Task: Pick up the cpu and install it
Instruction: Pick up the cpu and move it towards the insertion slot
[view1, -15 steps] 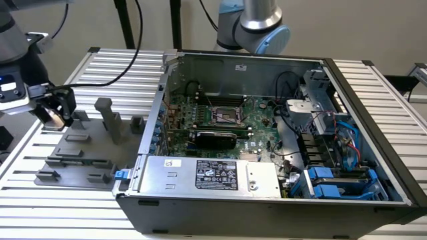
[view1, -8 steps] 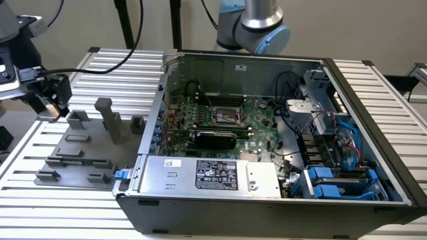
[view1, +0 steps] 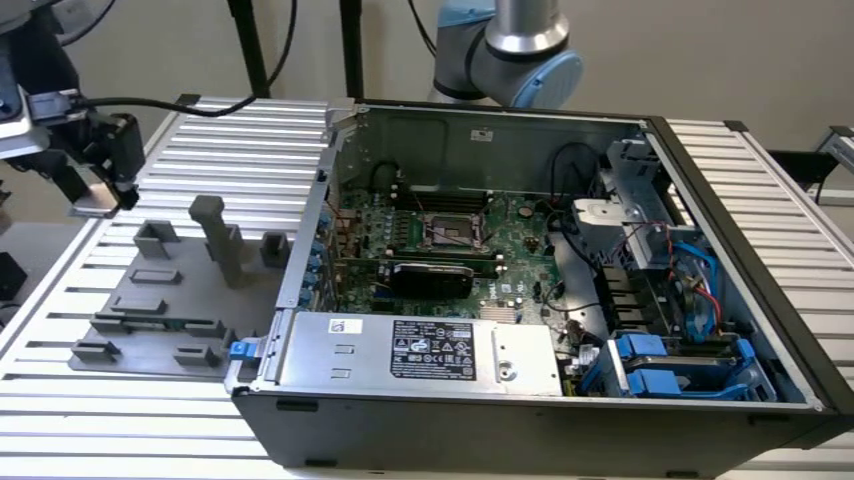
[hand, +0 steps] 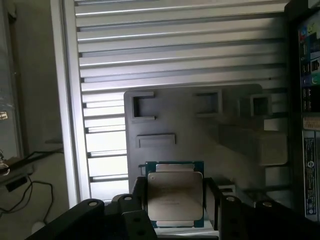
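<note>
Our hand (hand: 176, 205) grips the cpu (hand: 175, 190) by two opposite edges, its jaws partly spread around it and the metal top facing the wrist camera. We hold it above the grey fixture plate (hand: 200, 125) on the slatted table (view1: 254, 130), at the exterior view's left, beside the open computer case (view1: 534, 420).

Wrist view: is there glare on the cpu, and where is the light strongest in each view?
Wrist view: the cpu top has a dull sheen and no hard glare; the brightest streaks lie on the ribbed table; the gripper is almost black. Exterior view: even light, pale table ribs, and shade inside the computer case.
</note>
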